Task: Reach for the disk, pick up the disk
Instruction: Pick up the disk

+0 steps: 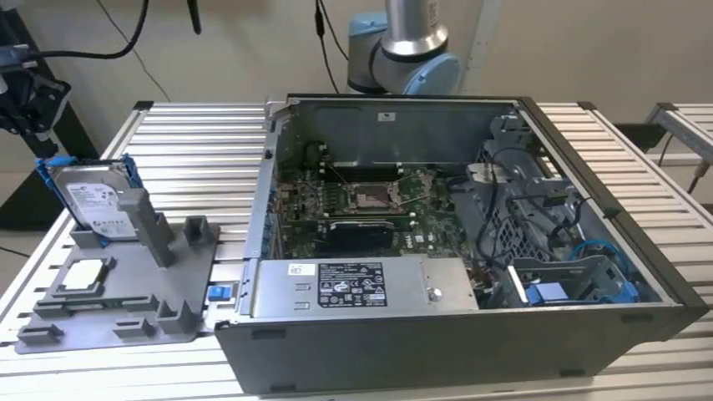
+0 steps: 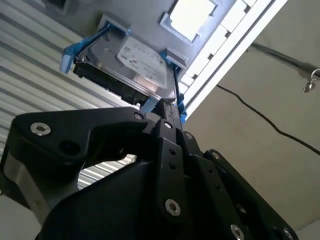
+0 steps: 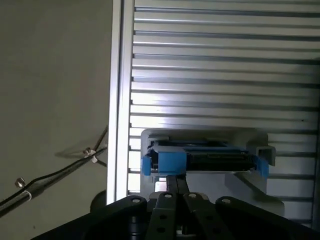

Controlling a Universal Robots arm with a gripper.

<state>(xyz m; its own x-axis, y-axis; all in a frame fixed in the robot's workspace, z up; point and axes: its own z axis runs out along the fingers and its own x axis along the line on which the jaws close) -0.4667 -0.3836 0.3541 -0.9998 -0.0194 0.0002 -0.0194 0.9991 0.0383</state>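
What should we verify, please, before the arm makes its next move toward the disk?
1. Disk stands upright in the grey fixture: ok.
2. Blue rails sit on the disk's sides: ok.
3. Gripper points at the disk's edge in both wrist views: ok.
4. Gripper touches the disk: cannot tell.
5. Small chip lies flat in the fixture, apart from the disk: ok.
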